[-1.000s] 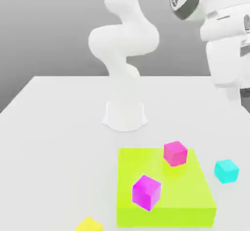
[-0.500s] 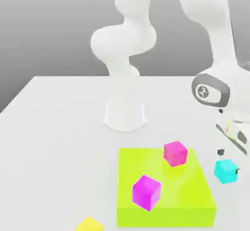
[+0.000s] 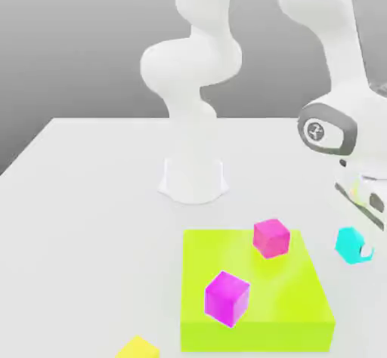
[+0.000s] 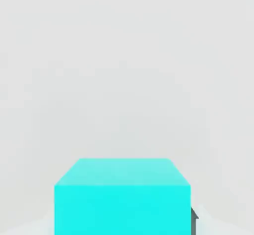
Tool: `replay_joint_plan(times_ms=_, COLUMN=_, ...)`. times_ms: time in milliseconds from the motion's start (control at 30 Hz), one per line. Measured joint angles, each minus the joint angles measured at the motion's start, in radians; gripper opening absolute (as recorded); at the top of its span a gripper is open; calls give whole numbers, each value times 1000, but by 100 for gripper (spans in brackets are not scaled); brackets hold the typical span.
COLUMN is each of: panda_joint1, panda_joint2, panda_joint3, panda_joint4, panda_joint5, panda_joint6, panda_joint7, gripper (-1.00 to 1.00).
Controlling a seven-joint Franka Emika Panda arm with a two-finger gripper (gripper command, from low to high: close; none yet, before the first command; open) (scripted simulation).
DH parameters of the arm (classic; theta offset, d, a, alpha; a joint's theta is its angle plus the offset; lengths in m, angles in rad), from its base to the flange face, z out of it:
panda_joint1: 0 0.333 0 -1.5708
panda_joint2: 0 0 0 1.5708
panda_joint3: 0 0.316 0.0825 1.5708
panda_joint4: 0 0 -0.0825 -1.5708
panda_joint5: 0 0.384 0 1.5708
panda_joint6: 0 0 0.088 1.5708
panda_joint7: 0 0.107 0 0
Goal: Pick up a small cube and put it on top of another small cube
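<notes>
Change since earlier: a second ago the arm's hand hung high at the exterior view's 1 o'clock corner; it has since come down to the cyan cube point(image 3: 349, 243), which now sits slightly higher in the picture than before.
Claw: the gripper point(image 3: 361, 249) is closed narrow on the cyan cube, having stood wide a moment ago.
Cyan cube: at about 4 o'clock in the exterior view, just off the 3 o'clock edge of the lime slab point(image 3: 257, 303), partly hidden by the hand.
Pink cube point(image 3: 271, 237): on the slab near its far edge, unmoved.
Magenta cube point(image 3: 227, 297): on the slab nearer the camera, at 7 o'clock from the pink one, unmoved.
Yellow cube point(image 3: 138, 347): at the 6 o'clock edge of the exterior view, on the white table point(image 3: 83, 220), cut off by the frame.
Hand view: the cyan cube point(image 4: 122, 197) up close at 6 o'clock, with its top and one side face showing, a dark fingertip point(image 4: 194, 219) against its side, and pale table point(image 4: 127, 70) beyond.
Exterior view adds: the arm's base point(image 3: 193, 177), the slab and the other cubes.
Writing: a small round emblem on the wrist joint point(image 3: 325, 130), not readable.
</notes>
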Motion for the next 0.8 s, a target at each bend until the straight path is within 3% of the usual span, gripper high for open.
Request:
replay_joint_plan(times_ms=533, panda_joint1=-392, panda_joint2=80, panda_joint3=-402, panda_joint4=254, panda_joint5=182, panda_joint6=-201, panda_joint7=235, gripper=-100)
replay_joint_plan(times_ms=667, panda_joint1=-452, panda_joint2=213, panda_joint3=-375, panda_joint4=272, panda_joint5=269, panda_joint6=-101, panda_joint7=208, gripper=-100)
replay_joint_plan(times_ms=700, panda_joint1=-461, panda_joint2=236, panda_joint3=-365, panda_joint4=274, panda_joint5=283, panda_joint6=-82, panda_joint7=199, gripper=100)
replay_joint_plan(times_ms=800, panda_joint1=-461, panda_joint2=236, panda_joint3=-365, panda_joint4=274, panda_joint5=283, panda_joint6=-82, panda_joint7=199, gripper=100)
